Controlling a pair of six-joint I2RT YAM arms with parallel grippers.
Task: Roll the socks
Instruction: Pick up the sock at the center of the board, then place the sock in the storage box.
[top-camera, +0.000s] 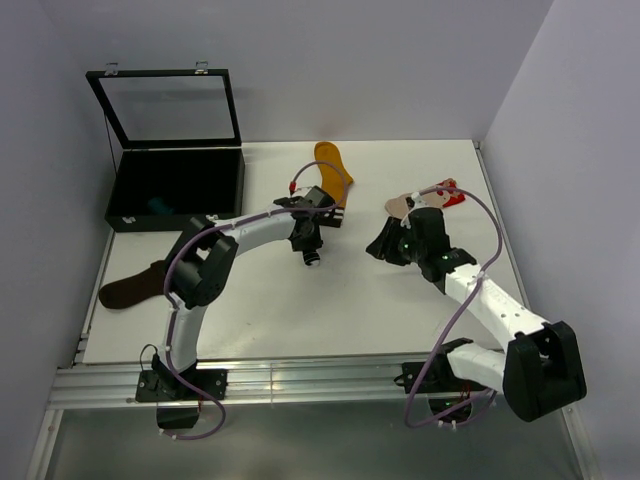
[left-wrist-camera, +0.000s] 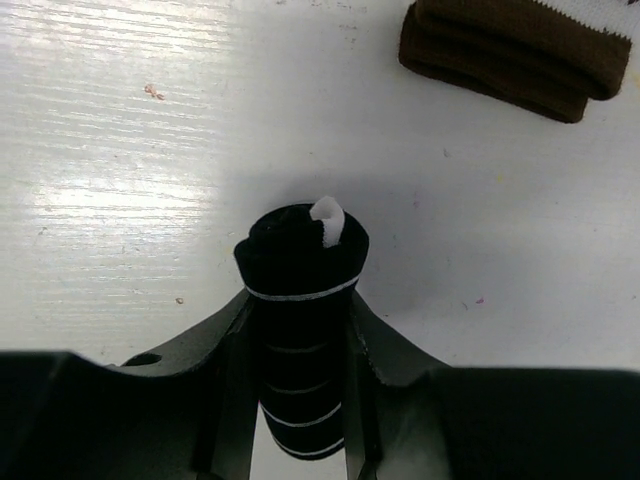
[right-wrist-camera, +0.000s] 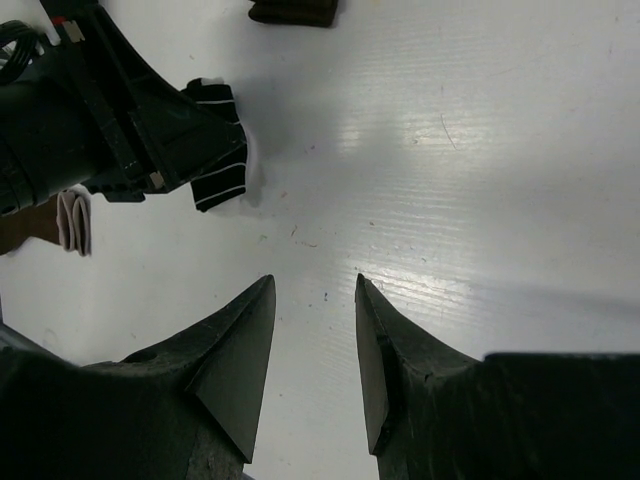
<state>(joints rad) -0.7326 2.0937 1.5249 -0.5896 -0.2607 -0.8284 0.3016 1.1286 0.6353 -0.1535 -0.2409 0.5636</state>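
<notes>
Left gripper (left-wrist-camera: 300, 296) clamps rolled striped sock (left-wrist-camera: 300, 245) mid-table, clear of edges. White tail pokes out, so roll probably unravels on release. Right gripper (right-wrist-camera: 315, 300) agape, empty.

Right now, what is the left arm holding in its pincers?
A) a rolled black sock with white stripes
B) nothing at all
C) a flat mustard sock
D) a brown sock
A: the left wrist view shows the rolled black striped sock clamped between the two fingers of the left gripper.
</notes>
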